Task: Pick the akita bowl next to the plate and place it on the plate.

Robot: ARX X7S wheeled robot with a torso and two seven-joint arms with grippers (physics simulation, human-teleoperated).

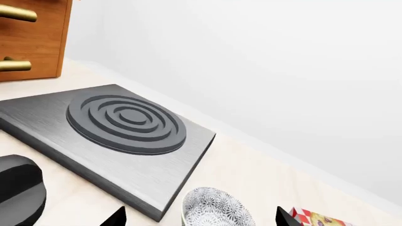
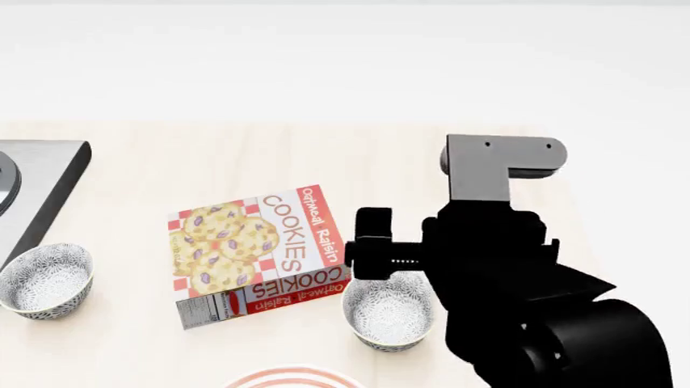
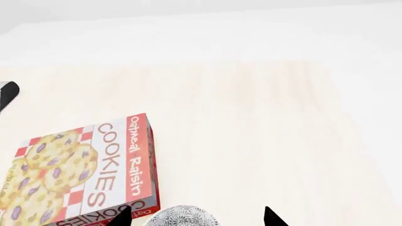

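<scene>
Two speckled bowls show in the head view. The akita bowl [image 2: 390,311] stands just beyond and to the right of the plate [image 2: 291,377], whose red-ringed rim peeks in at the lower edge. My right arm [image 2: 496,267] hangs over this bowl and hides its right side. In the right wrist view my right gripper [image 3: 196,217] is open, and the akita bowl [image 3: 182,217] lies between its dark fingertips [image 3: 122,217]. The look-alike bowl [image 2: 44,280] sits far left. My left gripper [image 1: 199,219] is open, with that bowl [image 1: 217,209] free beyond its fingers.
An Oatmeal Raisin cookies box [image 2: 258,250] lies flat between the two bowls, close to the akita bowl's left. A grey stove slab with a ringed burner [image 1: 125,123] sits at the left, with a wooden drawer front [image 1: 28,40] behind it. A black knob [image 1: 19,193] is nearby.
</scene>
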